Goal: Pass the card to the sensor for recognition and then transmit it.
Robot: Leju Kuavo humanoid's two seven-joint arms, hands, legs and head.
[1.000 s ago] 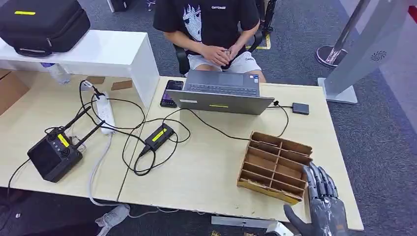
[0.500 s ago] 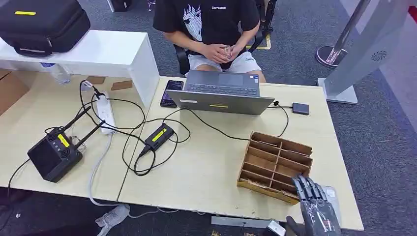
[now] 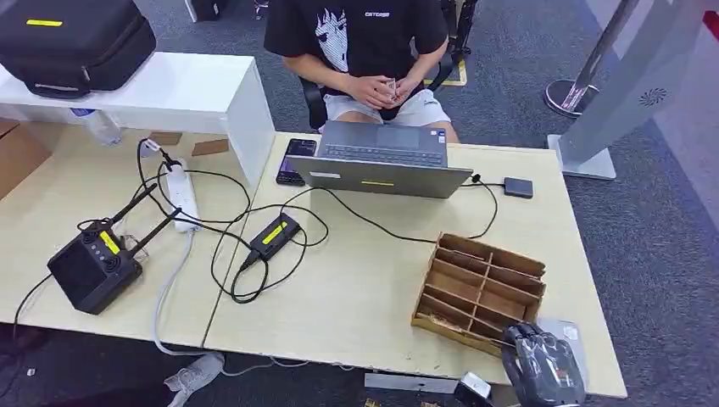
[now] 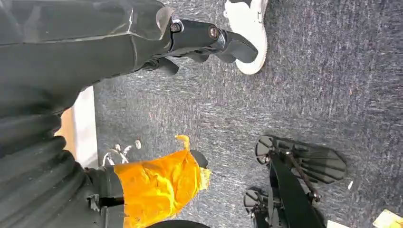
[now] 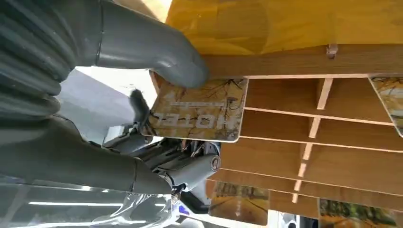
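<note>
My right hand (image 3: 543,370) is at the table's front right corner, against the near side of the wooden card organizer (image 3: 480,285). In the right wrist view its thumb and fingers pinch a card (image 5: 197,112) printed "HOTEL" at the edge of the organizer (image 5: 332,128). More cards (image 5: 240,203) lie in other slots. The small dark sensor (image 3: 518,187) sits at the far right of the table, wired to the laptop (image 3: 377,158). My left hand (image 4: 142,33) hangs over the carpet, holding nothing, fingers apart.
A person (image 3: 365,42) sits behind the laptop with hands together. A phone (image 3: 295,159), power strip (image 3: 182,193), tangled cables (image 3: 254,246) and a black device (image 3: 91,270) occupy the left half. A grey flat sheet (image 3: 566,332) lies beside my right hand.
My right hand has drawn back toward the table's front edge and curled its fingers closed. The wooden organizer has shifted slightly to the right.
</note>
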